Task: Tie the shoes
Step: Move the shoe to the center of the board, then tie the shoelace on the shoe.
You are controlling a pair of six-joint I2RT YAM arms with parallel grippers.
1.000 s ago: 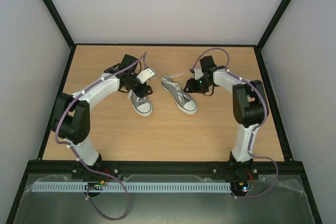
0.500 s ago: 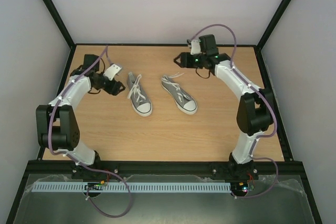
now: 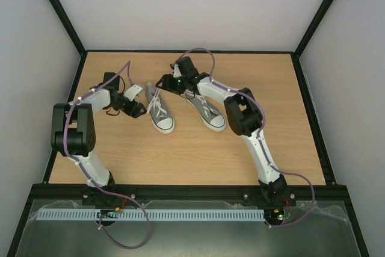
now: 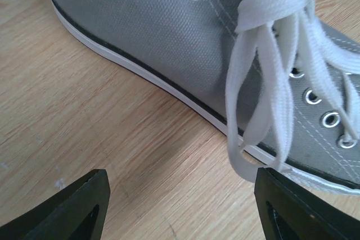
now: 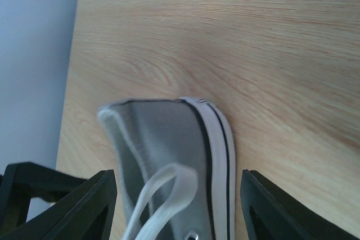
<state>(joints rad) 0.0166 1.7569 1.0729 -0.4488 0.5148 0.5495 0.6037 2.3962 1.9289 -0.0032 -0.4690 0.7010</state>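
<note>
Two grey shoes lie side by side on the table, toes toward me: the left shoe (image 3: 161, 116) and the right shoe (image 3: 208, 111). My left gripper (image 3: 139, 110) sits low beside the left shoe's outer side, open. In the left wrist view that shoe's grey side (image 4: 169, 32) fills the top, and its white lace loops (image 4: 270, 82) hang down near the right fingertip (image 4: 292, 206); nothing is between the jaws. My right gripper (image 3: 162, 81) reaches across to the left shoe's heel (image 5: 163, 139), open, its fingers beside the heel without touching. A lace loop (image 5: 163, 192) lies there.
The wooden table (image 3: 198, 154) is framed by black rails and pale walls; the left wall (image 5: 34, 54) is close behind the right gripper's view. The right arm's forearm (image 3: 216, 88) passes over the back of the right shoe.
The right arm swung left from the back of the table to the left shoe's heel. The left gripper moved right, back up to that shoe's side. Both jaws opened wider.
</note>
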